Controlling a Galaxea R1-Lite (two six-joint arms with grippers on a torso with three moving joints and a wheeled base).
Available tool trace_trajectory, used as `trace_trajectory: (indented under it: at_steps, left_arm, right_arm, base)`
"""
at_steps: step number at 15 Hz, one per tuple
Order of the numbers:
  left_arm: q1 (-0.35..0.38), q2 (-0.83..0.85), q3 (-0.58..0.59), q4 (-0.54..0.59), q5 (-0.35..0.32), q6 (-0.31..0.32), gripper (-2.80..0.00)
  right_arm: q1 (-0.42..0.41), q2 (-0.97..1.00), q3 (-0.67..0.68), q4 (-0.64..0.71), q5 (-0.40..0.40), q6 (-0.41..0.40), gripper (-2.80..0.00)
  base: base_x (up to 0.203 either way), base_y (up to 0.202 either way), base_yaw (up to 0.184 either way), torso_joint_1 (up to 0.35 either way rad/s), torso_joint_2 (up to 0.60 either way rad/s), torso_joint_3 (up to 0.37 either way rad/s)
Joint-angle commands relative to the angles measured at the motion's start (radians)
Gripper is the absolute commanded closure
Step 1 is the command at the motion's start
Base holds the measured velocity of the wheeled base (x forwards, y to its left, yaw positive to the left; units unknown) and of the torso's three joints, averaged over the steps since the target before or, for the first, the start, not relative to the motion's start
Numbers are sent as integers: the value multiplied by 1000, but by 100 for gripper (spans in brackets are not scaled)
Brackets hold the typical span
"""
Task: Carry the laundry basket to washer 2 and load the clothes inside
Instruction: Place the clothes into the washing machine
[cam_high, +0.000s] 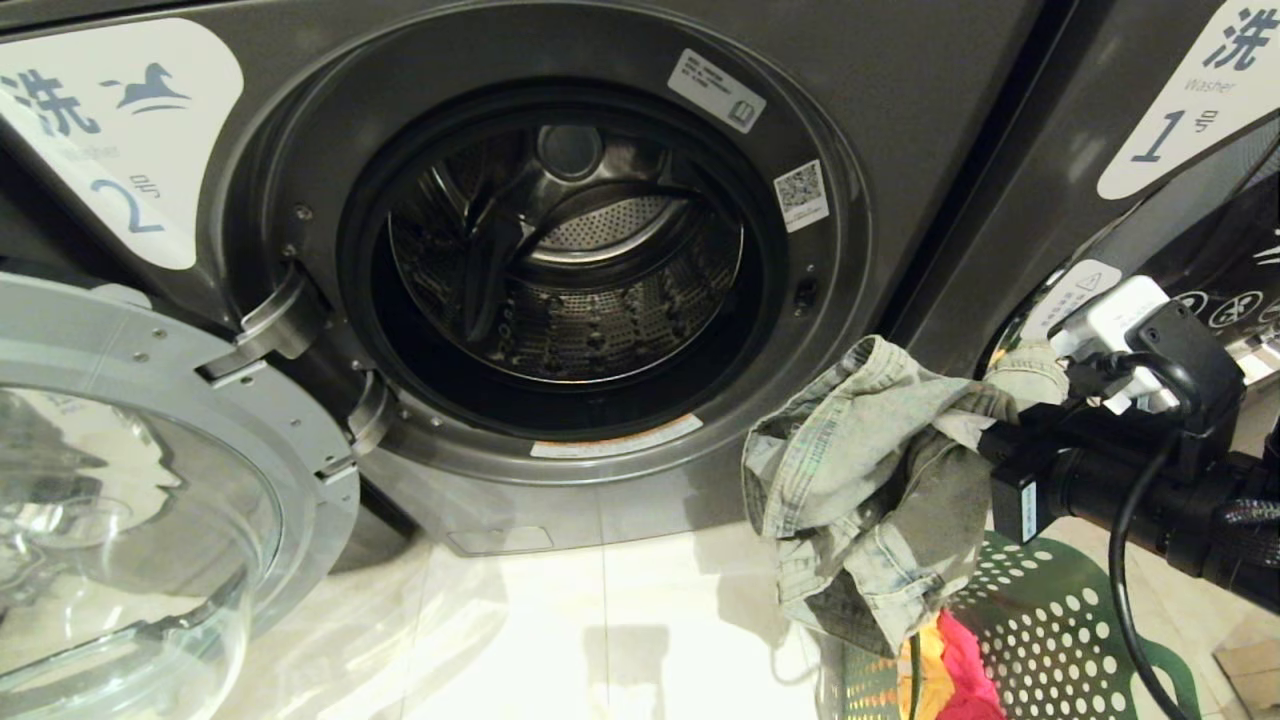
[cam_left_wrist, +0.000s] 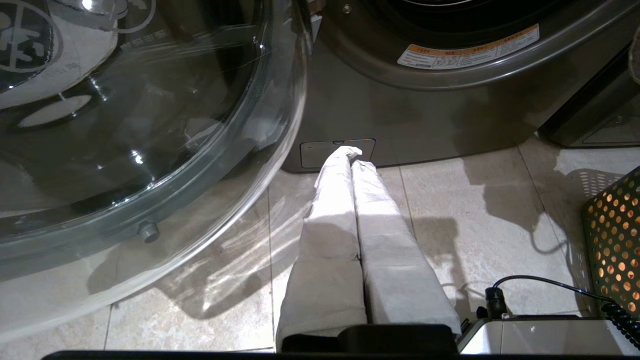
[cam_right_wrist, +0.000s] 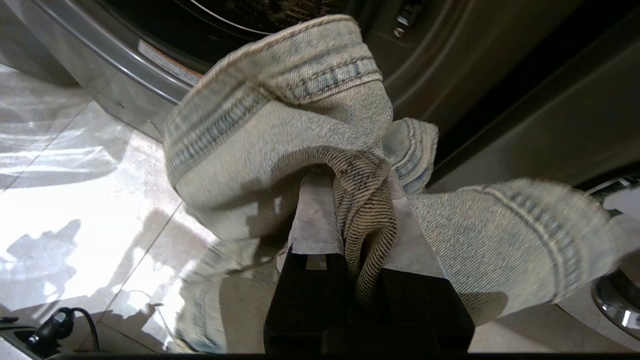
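The right hand (cam_right_wrist: 362, 220) is clenched on the grey faded denim piece (cam_high: 870, 480), a fold pinched between its white-wrapped fingers (cam_right_wrist: 315, 220); the garment hangs above the floor, just right of and below the open mouth of washer 2 (cam_high: 560, 260). Its drum shows no clothes inside. The glass door (cam_high: 130, 500) is swung wide to the left. The laundry basket (cam_high: 1050, 620) sits under the right arm, with yellow-orange cloth (cam_high: 925, 665) and red-pink cloth (cam_high: 965, 670) still in it. The left hand (cam_left_wrist: 352, 160) hangs low by the washer's base, fingers pressed together, holding nothing.
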Motion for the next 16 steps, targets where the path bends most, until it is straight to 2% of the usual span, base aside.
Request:
trace_trajectory:
  at_steps: [1,6,8,12,16]
  left_arm:
    - [0,0,0,-1,-1,1,0]
    - [0,0,0,-1,-1,1,0]
    - [0,0,0,-1,-1,1,0]
    - [0,0,0,-1,-1,1,0]
    - [0,0,0,-1,-1,2,0]
  right_arm:
    - [0,0,-4,-4,-3,-2,0]
    - [0,91,-95,-4,-4,-17,0]
    - [-1,117,-131,1,-4,-61,0]
    - [-2,120,-129,2,35,-125,0]
    - [0,136,-124,-4,46,-130,0]
  base:
    - [0,70,5,-1,-2,7]
    - [0,0,0,0,0,0]
    - [0,0,0,0,0,0]
    - [0,0,0,0,0,0]
    - [0,0,0,0,0,0]
